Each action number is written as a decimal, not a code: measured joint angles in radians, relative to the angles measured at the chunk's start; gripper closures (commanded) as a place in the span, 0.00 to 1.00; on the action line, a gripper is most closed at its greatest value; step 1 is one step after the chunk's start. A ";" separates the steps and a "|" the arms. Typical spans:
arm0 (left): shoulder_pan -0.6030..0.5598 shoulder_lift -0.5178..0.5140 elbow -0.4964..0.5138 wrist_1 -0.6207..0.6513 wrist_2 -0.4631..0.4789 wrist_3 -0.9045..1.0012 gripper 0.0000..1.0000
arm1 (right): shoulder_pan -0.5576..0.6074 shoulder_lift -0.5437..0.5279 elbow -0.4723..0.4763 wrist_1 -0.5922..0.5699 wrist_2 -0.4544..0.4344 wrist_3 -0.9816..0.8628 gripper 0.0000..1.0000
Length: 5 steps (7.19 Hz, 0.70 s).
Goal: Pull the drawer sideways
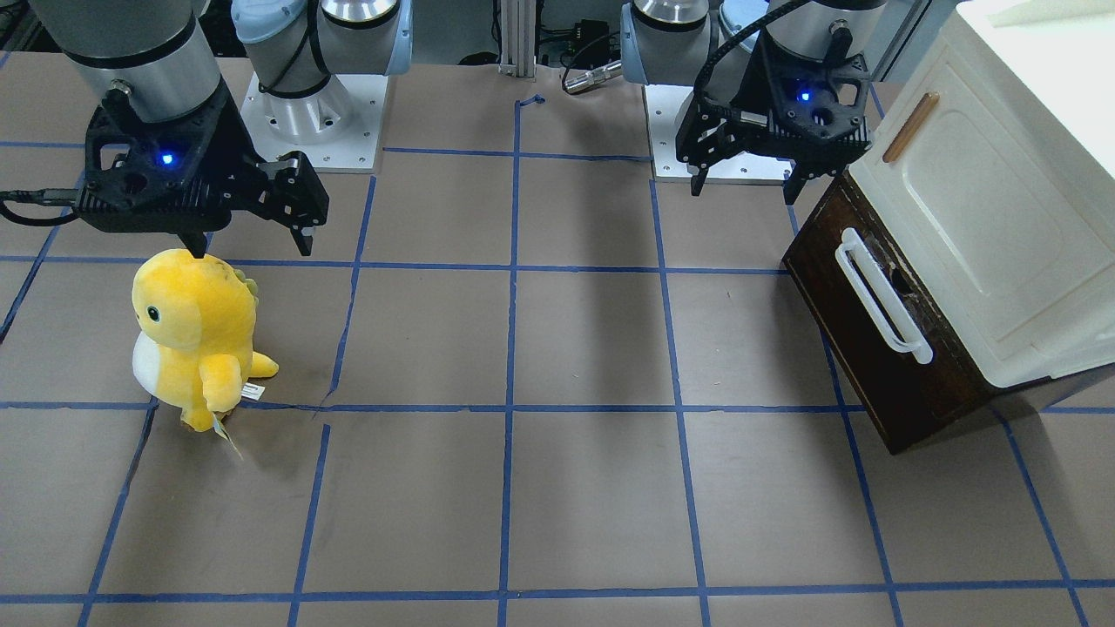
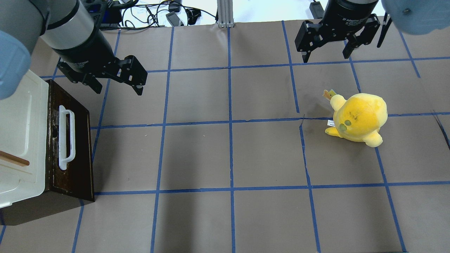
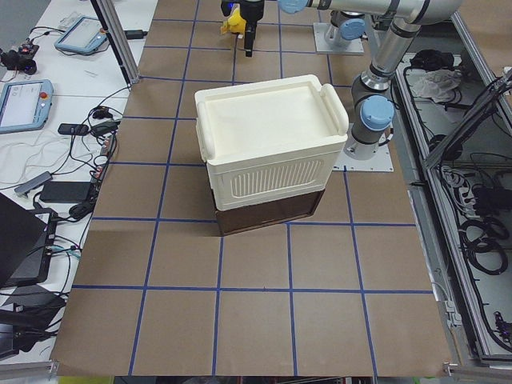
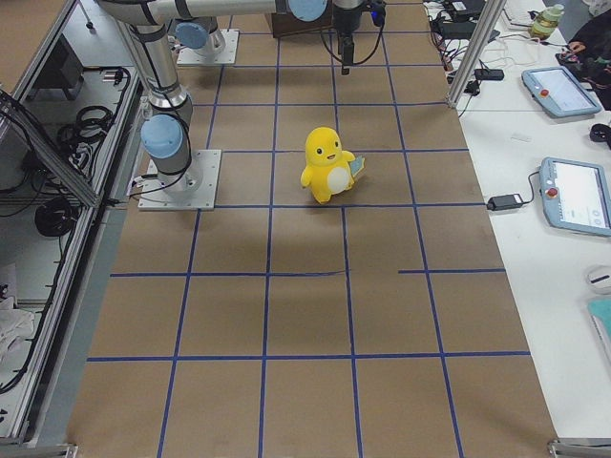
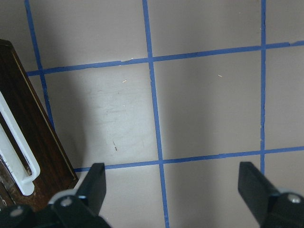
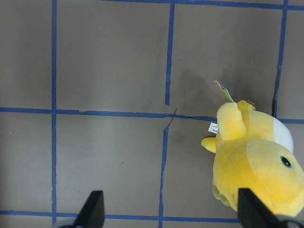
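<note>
Contact is not yet made. The drawer (image 2: 75, 151) appears shut at the left edge of the surface, under a cream cabinet (image 2: 21, 119). Its white handle (image 2: 66, 137) faces the right edge, so the pull must go sideways across the surface. The left tool (image 2: 117, 89) hangs just beside that front, jaws wide apart and empty, probably placed to reach the handle. The right tool (image 2: 326, 58), also wide and empty, hangs near a plush (image 2: 358, 117) toward the right edge.

The drawer (image 1: 906, 401) is dark, worn wood with a smooth white plastic handle (image 1: 881, 296), the toy (image 1: 192, 331) fuzzy cloth, the desk (image 1: 592, 348) matt brown sheeting.
</note>
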 measured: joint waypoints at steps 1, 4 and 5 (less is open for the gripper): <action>0.003 -0.005 -0.004 0.001 0.001 -0.004 0.00 | 0.000 0.000 0.000 0.000 0.000 0.000 0.00; 0.006 -0.014 -0.023 0.023 0.004 -0.007 0.00 | 0.000 0.000 0.000 0.000 0.000 0.000 0.00; 0.006 -0.022 -0.032 0.026 0.005 -0.003 0.00 | 0.000 0.000 0.000 0.000 -0.001 0.000 0.00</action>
